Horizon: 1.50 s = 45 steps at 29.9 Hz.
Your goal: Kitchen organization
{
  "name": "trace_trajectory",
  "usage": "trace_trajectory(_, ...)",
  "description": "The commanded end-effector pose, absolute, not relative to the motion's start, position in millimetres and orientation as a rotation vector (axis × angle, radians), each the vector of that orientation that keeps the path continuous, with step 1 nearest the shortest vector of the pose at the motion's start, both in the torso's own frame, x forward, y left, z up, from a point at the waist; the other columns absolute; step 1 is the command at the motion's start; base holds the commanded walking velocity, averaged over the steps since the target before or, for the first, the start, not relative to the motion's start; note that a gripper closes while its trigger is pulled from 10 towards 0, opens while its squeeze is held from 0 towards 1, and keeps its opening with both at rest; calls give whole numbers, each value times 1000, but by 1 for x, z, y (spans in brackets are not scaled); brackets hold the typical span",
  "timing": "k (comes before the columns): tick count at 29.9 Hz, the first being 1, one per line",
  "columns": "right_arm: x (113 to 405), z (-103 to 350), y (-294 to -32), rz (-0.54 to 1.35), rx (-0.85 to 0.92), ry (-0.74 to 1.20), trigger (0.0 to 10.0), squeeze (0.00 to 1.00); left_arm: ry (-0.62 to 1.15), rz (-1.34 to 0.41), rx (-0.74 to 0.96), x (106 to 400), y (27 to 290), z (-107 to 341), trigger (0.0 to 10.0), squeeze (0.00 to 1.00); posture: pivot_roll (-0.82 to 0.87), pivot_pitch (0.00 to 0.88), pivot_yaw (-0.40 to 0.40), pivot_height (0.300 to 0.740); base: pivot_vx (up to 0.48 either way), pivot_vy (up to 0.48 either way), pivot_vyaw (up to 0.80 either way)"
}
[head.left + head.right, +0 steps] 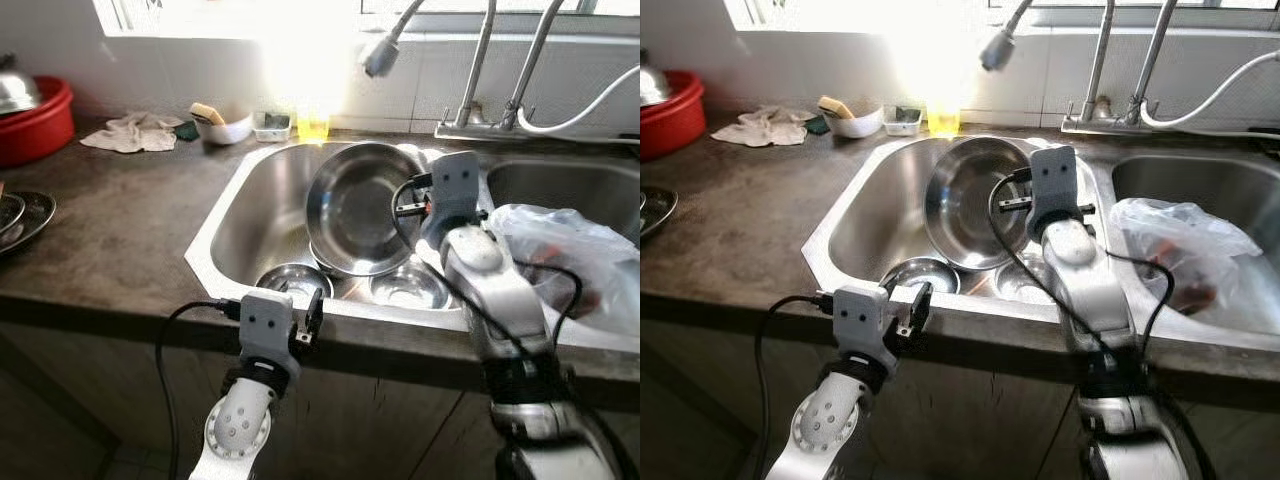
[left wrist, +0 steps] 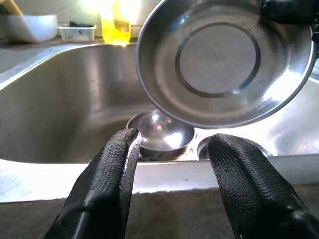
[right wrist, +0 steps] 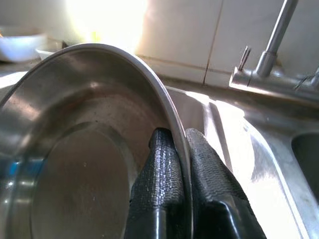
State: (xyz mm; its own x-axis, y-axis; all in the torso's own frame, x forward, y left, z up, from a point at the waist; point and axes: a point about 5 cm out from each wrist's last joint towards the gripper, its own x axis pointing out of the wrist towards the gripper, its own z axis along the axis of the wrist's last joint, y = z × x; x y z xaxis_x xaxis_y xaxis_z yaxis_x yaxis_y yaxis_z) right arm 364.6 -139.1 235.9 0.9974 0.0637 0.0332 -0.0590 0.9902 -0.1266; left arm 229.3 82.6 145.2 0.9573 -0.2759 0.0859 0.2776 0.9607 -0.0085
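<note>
steel bowl point(image 1: 362, 208), pinched by its rim in the right gripper point(image 3: 178, 149), could slip onto small bowls point(image 1: 290, 281) below; left gripper point(image 2: 172, 164) gapes empty.

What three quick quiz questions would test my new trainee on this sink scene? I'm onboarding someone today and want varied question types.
1. True or false: the right gripper is shut on the rim of the large steel bowl.
2. Where is the left gripper? A) in the basin B) open at the sink's front edge C) on the red tub
3. Fill in: a crumpled ___ bag lies to the right of the right arm.

Key: 1 true; 2 B; 3 plastic.
</note>
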Motion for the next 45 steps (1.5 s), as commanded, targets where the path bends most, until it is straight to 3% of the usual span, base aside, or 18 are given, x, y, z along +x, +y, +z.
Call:
trace_trajectory(1,371,244,-140,71,-103,-56,10000,0,-94,-277,-20,226,83,150,10000,0,81,133,-22,740,0,0,0)
trace_trajectory(6,389,233,-149,28,8,42,10000,0,-82,-275,-20,221,83,149,10000,0,99,159,-25,740,0,0,0)
trace_trajectory(18,400,207,-148,78,-101,212,10000,0,-68,-271,-27,213,83,152,10000,0,109,210,-30,740,0,0,0)
trace_trajectory(19,401,204,-147,82,-93,222,10000,1000,-63,-271,-28,213,83,151,10000,0,107,211,-29,740,0,0,0)
trace_trajectory(31,406,200,-145,87,-79,229,10000,1000,-53,-273,-28,212,82,152,10000,0,107,204,-28,740,0,0,0)
trace_trajectory(32,404,208,-144,84,-56,174,10000,216,-54,-272,-26,214,82,151,10000,0,109,188,-28,740,0,0,0)
trace_trajectory(33,403,212,-144,83,-49,146,10000,216,-55,-272,-26,214,82,151,10000,0,109,184,-28,740,0,0,0)
trace_trajectory(34,401,219,-144,76,-36,96,10000,0,-56,-271,-25,215,82,151,10000,0,109,176,-28,740,0,0,0)
trace_trajectory(37,399,223,-145,70,-28,65,10000,0,-58,-270,-25,215,82,151,10000,0,109,176,-28,740,0,0,0)
trace_trajectory(42,357,246,-138,124,-45,-184,10000,0,-78,-274,-26,221,82,153,10000,0,93,134,-19,740,0,0,0)
trace_trajectory(45,343,245,-137,136,-53,-216,10000,0,-82,-275,-24,223,82,154,10000,0,88,125,-19,740,0,0,0)
